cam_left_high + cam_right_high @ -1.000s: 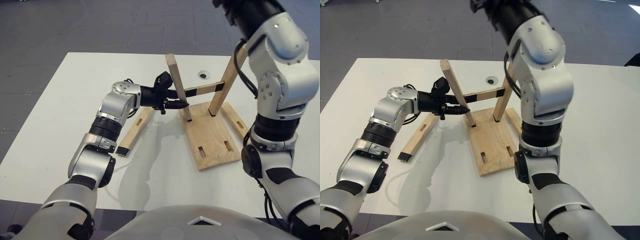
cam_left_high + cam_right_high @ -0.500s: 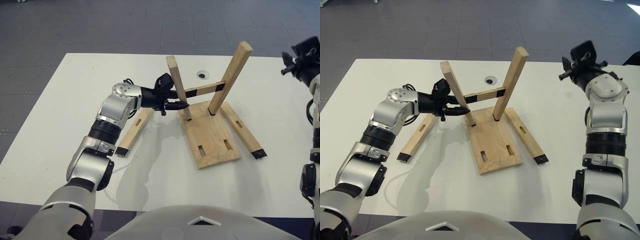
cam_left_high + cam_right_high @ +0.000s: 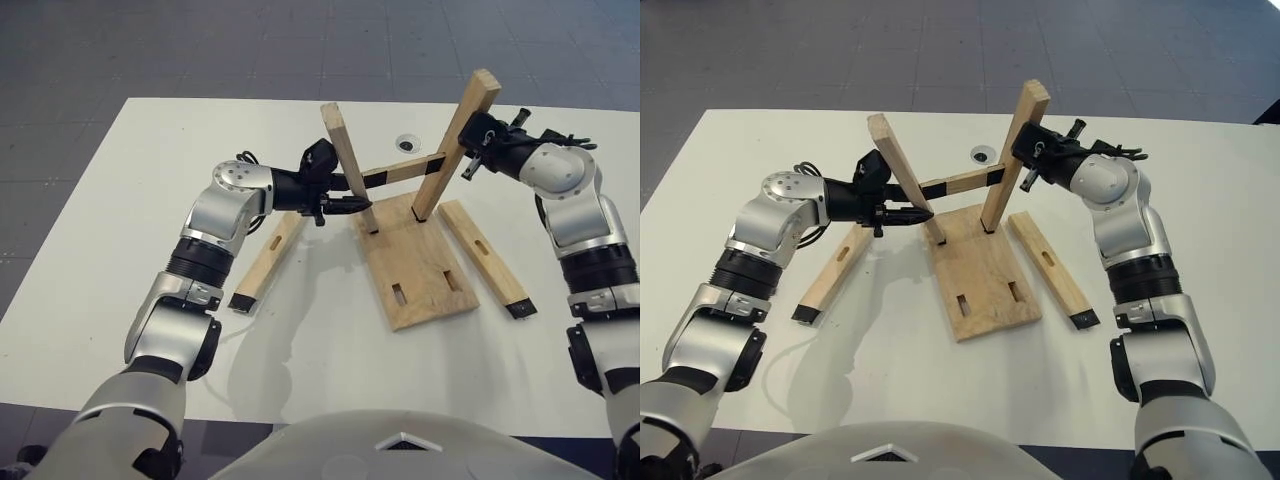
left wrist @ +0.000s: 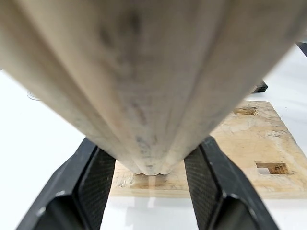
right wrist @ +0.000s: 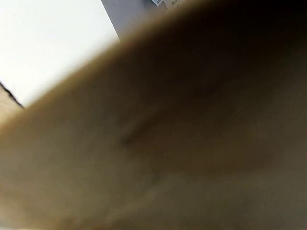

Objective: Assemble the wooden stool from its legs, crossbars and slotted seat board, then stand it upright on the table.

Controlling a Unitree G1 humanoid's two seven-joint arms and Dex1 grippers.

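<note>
clamped low on the left leg with the left gripper, black fingers squeezing the wood from both sides

pressed right up against the top half of the right leg with the right gripper; no way to tell if shut on it or loose, with nothing but blurry wood up close in that wrist view

both legs up on end at the far side of the seat board, tops leaning a little apart, joined by a crossbar with dark ends

seat board lying flat in the middle of the worktop, two near slots open

one loose leg flat on the worktop just beside the board on the robot's left, another loose leg just beside it on the right

probably next: holding the two standing legs steady and pushing them down into the board

long way of each leg pointing up and a bit outward, so best pushed along it, not sideways

left arm nearer the left loose leg, right arm nearer the right one

hard to make out: how deep the leg ends sit in the board, and how snug the crossbar ends sit in the legs
</note>
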